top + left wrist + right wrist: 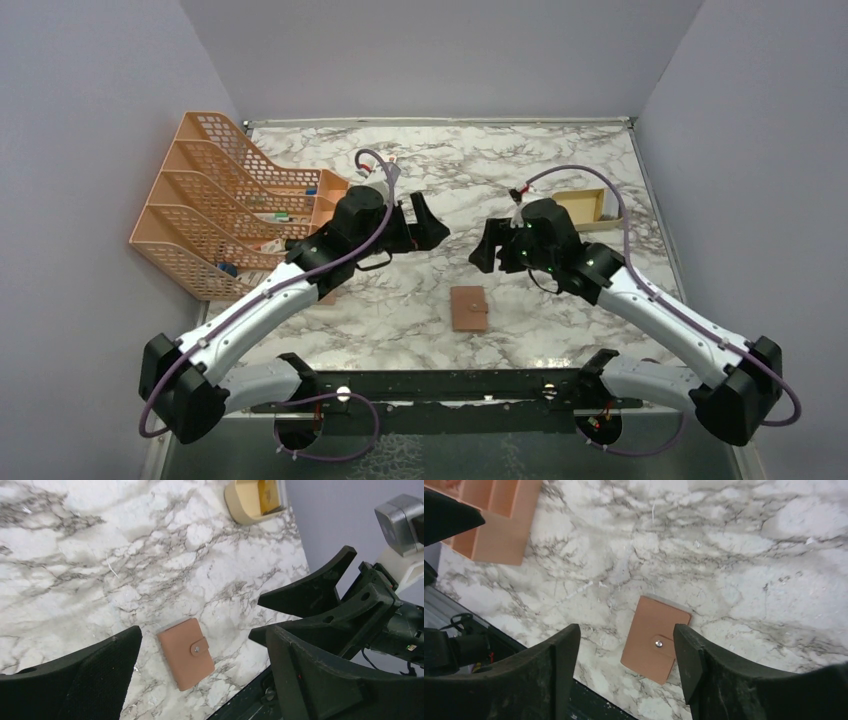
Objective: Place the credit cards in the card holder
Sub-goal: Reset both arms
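The brown card holder [469,308] lies closed, clasp up, on the marble table near the front edge. It also shows in the left wrist view [182,655] and the right wrist view [651,635]. My left gripper [428,222] [202,636] is open and empty, hovering above the table behind the holder. My right gripper [490,246] [626,632] is open and empty, facing the left one. A gold-yellow credit card [270,491] lies in a tan shallow box [245,505]. Other cards are out of view.
An orange mesh file rack [220,200] [499,520] stands at the left with small items in it. The tan box [590,205] sits at the right behind my right arm. The black mounting rail [450,385] runs along the front edge.
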